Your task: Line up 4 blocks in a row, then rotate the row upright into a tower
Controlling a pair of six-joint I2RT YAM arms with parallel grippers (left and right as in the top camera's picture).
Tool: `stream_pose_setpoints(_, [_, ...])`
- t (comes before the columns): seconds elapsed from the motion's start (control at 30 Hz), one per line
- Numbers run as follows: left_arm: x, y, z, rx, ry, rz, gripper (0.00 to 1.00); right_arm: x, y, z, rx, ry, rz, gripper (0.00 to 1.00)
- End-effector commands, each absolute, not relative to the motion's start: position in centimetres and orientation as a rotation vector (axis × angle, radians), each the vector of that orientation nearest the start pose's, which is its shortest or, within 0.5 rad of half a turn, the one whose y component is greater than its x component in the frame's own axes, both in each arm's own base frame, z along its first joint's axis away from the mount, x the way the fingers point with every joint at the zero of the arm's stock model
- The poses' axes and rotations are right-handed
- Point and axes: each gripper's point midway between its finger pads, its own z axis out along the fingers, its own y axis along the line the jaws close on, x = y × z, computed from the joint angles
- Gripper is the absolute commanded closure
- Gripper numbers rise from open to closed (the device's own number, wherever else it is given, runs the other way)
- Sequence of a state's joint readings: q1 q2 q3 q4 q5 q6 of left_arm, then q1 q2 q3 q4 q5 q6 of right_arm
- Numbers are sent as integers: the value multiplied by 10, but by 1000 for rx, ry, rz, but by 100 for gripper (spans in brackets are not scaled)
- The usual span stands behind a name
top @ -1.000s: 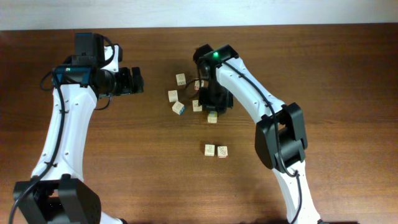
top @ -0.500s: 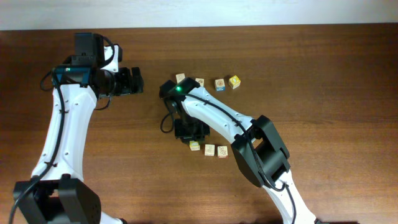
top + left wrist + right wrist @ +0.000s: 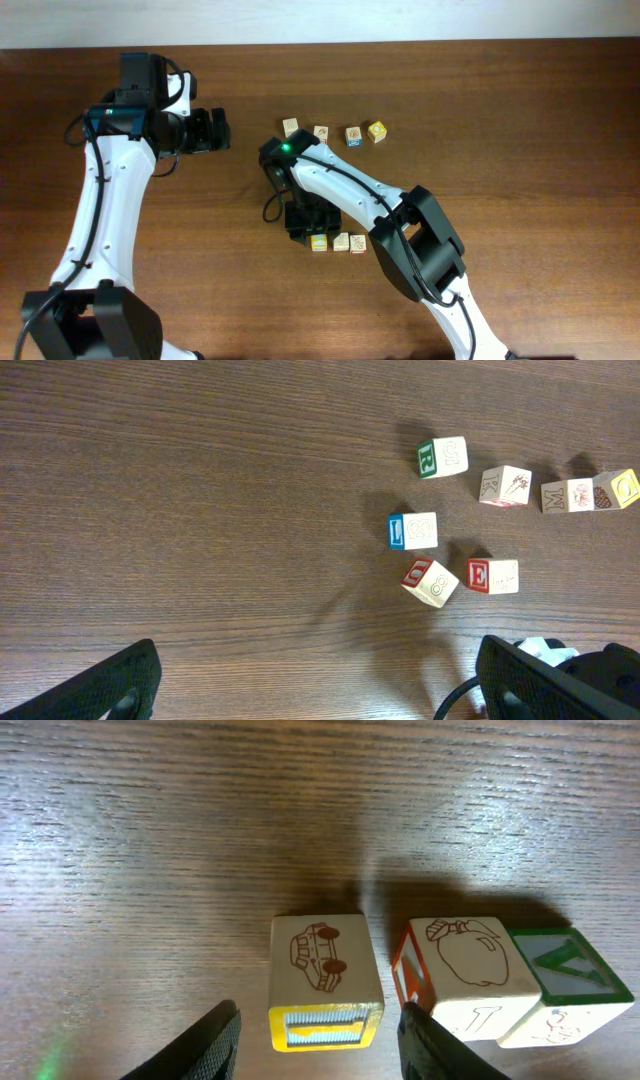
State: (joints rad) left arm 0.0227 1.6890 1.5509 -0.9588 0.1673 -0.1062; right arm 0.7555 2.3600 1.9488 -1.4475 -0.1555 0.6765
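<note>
We count seven blocks (image 3: 353, 135) overhead: four in a loose far row, three in a tight near row. All are small pale wooden cubes with square edges, their faces printed with line drawings and coloured panels. They lie on a dark, grained wooden table (image 3: 540, 210). Two arms, two grippers. The right gripper (image 3: 318, 1045) hangs over the near row's end toward the left arm, its fingers (image 3: 215, 1040) parted and straddling the car block (image 3: 325, 965) — a gap shows on one side. The other finger looks just clear, though the view is too tight to be sure. Nothing is gripped. The left gripper (image 3: 218, 131) sits well apart from the blocks — jaws wide, empty.
</note>
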Motion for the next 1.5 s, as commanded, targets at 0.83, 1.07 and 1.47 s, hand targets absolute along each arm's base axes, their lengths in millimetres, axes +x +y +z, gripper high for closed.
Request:
stream_pose_setpoints(0.83, [418, -17, 190, -131, 2647, -249, 1, 427, 278, 10, -210, 3030, 118, 74])
stream_pose_setpoints(1.07, [418, -17, 190, -131, 2647, -249, 1, 362, 323, 37, -191, 3231, 462, 76])
stream_pose_setpoints(1.47, [418, -17, 190, -131, 2647, -249, 1, 297, 321, 32, -222, 3327, 10, 76])
